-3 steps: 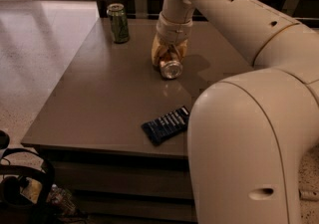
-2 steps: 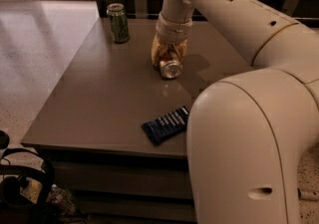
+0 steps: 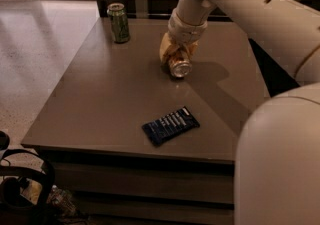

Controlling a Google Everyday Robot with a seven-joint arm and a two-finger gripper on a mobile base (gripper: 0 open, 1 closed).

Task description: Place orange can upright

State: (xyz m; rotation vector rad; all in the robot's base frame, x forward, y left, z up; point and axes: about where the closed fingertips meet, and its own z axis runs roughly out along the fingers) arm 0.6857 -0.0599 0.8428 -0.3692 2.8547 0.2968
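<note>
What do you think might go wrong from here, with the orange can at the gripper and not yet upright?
1. The orange can shows its silver end to the camera, on its side or tilted, at the gripper; released like this, it would likely roll across the table.
2. Set down off-vertical, it may topple.
3. A wide swing back-left might knock the upright green can.
</note>
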